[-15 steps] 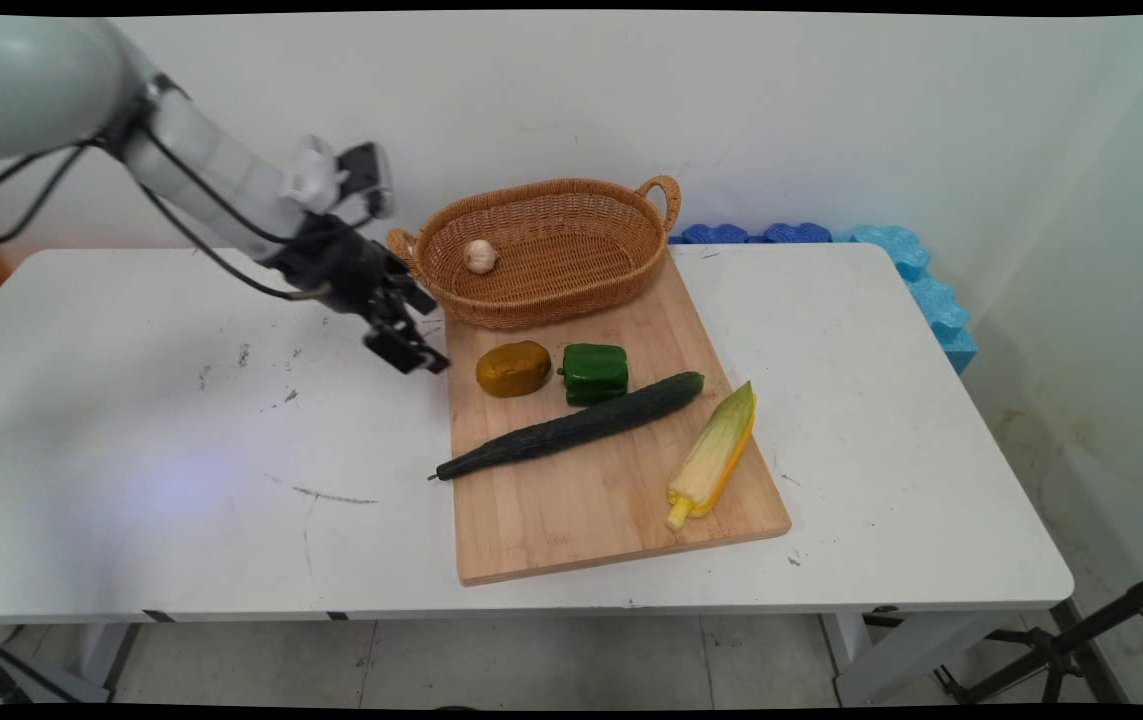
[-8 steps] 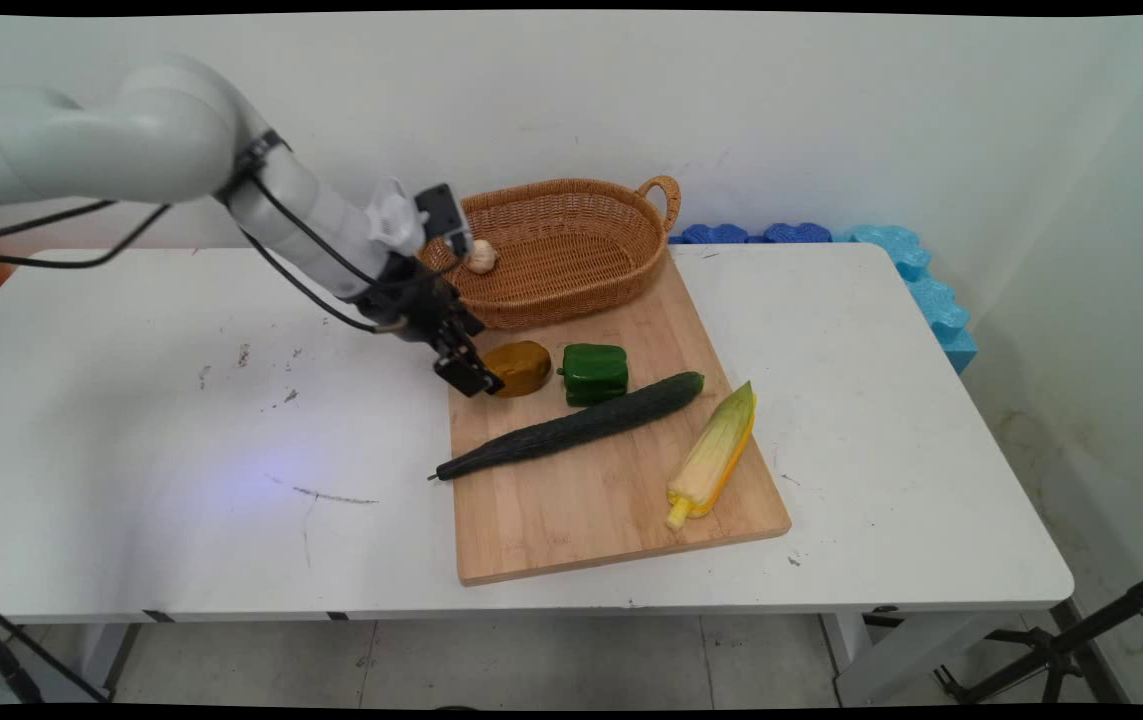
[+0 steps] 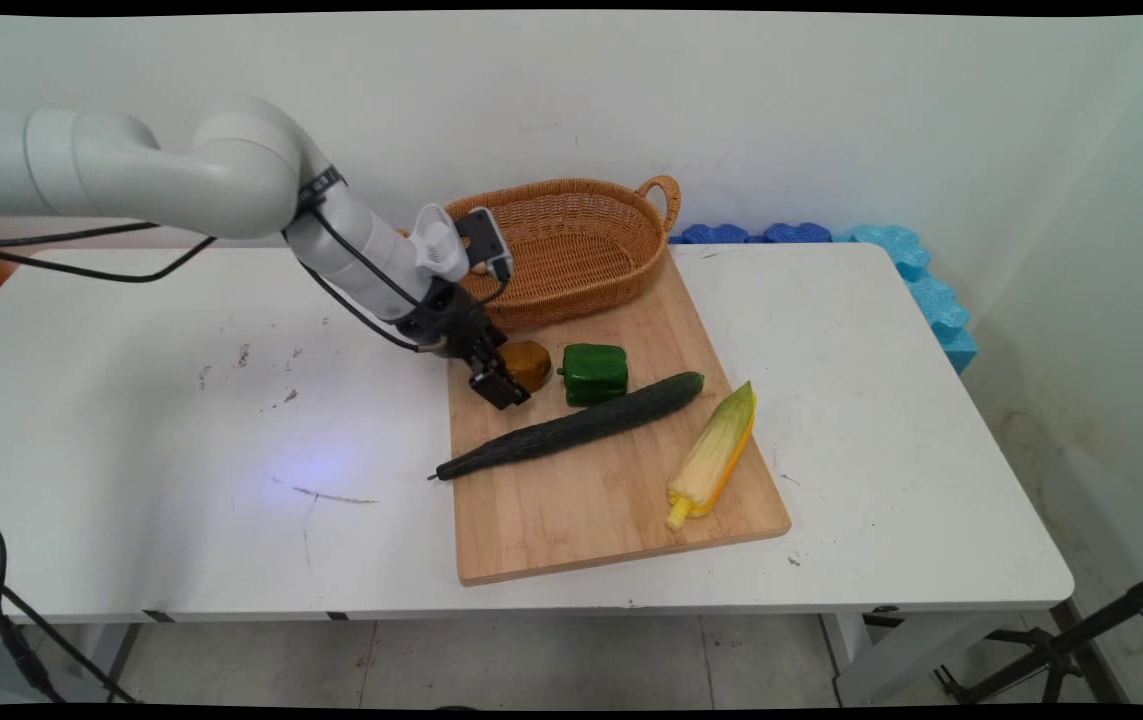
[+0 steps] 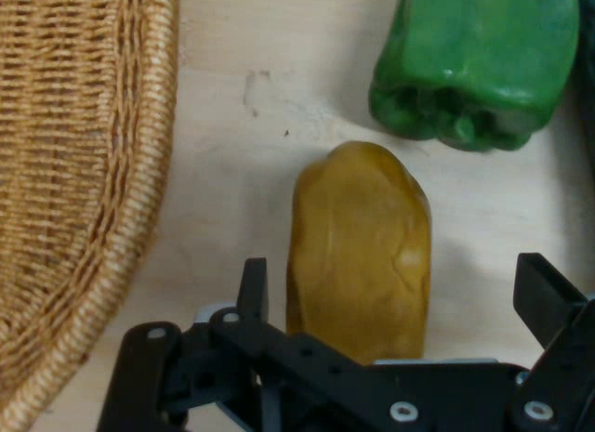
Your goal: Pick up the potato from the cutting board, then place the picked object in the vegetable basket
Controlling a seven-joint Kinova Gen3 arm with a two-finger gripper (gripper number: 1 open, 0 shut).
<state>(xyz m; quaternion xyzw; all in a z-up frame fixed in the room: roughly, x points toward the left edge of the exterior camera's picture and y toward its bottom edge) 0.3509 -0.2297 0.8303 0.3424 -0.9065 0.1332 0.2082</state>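
Gripper (image 4: 395, 297) spread wide, straddling the yellow-brown potato (image 4: 361, 251) on the cutting board (image 3: 611, 490). Green pepper (image 4: 479, 60) at 1 o'clock, basket (image 4: 74, 153) at 10. Keep fingers centred across the narrow width; avoid both neighbours.

I've swung the arm rightward across the tabletop (image 3: 181, 400): a second ago the end effector (image 3: 503, 383) hung over bare white surface just left of the cutting board (image 3: 611, 480), and half a second ago it had reached the board's left edge, still raised, to the left of the brown potato (image 3: 531, 362). Now it sits over the board itself, fingers (image 4: 253, 288) spread to either side of the potato, covering its left part in my main view. The wrist now hides the garlic bulb in the wicker basket (image 3: 581, 240), which I could see before.
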